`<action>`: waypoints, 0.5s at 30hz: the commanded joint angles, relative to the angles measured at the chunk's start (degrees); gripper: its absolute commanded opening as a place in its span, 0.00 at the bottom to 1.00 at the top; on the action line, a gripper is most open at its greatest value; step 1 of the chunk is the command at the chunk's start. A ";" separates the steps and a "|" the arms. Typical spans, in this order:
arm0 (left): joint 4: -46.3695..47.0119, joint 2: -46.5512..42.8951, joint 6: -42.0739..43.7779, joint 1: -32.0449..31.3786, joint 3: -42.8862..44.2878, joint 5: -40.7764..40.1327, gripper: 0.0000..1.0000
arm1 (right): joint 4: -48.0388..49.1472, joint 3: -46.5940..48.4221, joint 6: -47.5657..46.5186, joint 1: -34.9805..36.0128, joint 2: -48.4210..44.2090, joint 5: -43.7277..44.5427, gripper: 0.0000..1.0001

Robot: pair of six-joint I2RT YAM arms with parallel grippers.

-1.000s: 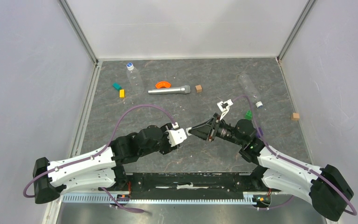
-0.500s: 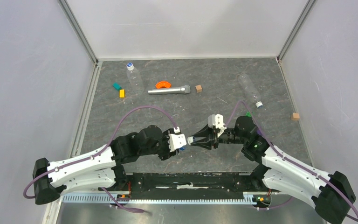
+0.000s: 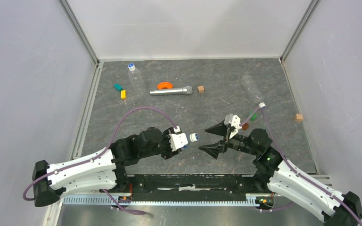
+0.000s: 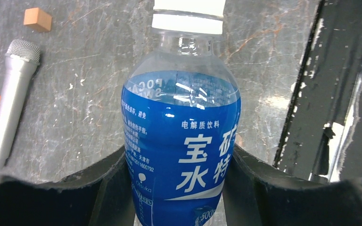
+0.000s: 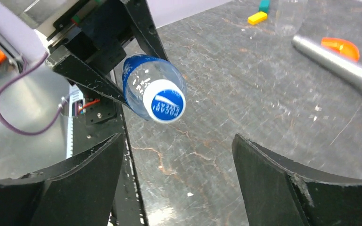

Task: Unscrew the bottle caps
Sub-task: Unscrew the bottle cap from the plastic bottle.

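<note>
The top external camera looks steeply down from high up, far from the blue-label bottle (image 3: 190,138). The left wrist camera looks closely along that bottle's side towards its neck. The right wrist camera faces its cap (image 5: 164,105) end-on. All three views share it.

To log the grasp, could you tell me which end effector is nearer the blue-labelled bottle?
Left. The left end effector is clamped on the blue-labelled bottle; the right end effector is open, facing its cap across a gap.
</note>
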 commanded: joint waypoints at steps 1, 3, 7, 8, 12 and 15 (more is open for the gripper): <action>5.48 1.82 -0.87 -0.42 0.51 -6.12 0.03 | 10.70 -5.24 17.59 -0.02 -1.45 10.10 0.89; 5.30 2.84 -0.25 -0.40 1.29 -7.34 0.02 | 11.59 -5.79 22.67 -0.08 -0.06 15.63 0.89; 4.74 3.31 0.45 -0.40 1.74 -7.20 0.02 | 13.51 -5.85 30.40 -0.06 3.59 20.45 0.89; 4.38 3.25 0.37 -0.43 1.86 -7.12 0.02 | 14.99 -5.72 31.54 -0.06 4.20 19.75 0.89; 3.73 2.13 -0.62 -0.41 1.19 -7.48 0.02 | 20.50 -5.12 35.52 -0.07 5.61 15.10 0.89; 3.51 1.06 -0.98 -0.38 0.47 -8.24 0.02 | 19.92 -4.10 36.95 -0.06 5.57 13.73 0.89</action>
